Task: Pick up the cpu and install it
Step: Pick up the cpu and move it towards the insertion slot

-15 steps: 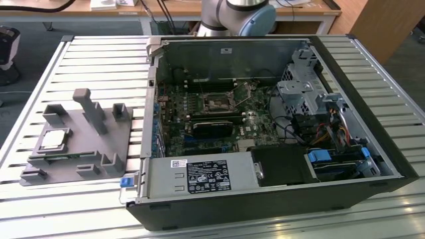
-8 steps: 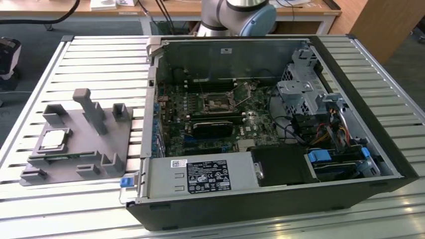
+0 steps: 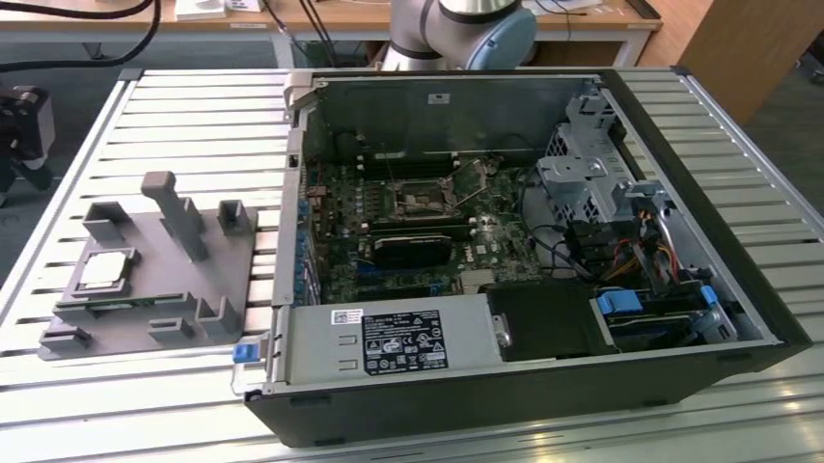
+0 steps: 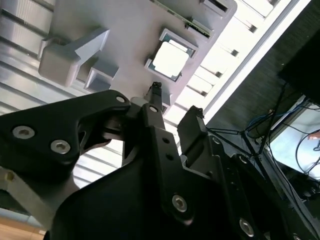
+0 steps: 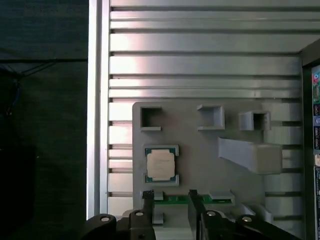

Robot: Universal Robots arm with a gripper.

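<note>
The gripper (image 5: 171, 197) hangs with its two fingers parted by a moderate gap, gripping nothing. Just beyond the fingertips, untouched, one cpu (image 5: 161, 165) lies flat in a square pocket of one grey holder (image 5: 200, 145). One green memory stick (image 3: 129, 306) lies in a slot beside it. The holder rests on a slatted metal table (image 3: 193, 125), next to one open computer case (image 3: 515, 395). Behind the table stand a wooden desk (image 3: 335, 14) and dark cables.

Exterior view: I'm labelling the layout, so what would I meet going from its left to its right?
cpu → grey post → blue tab → socket → drive cage
</note>
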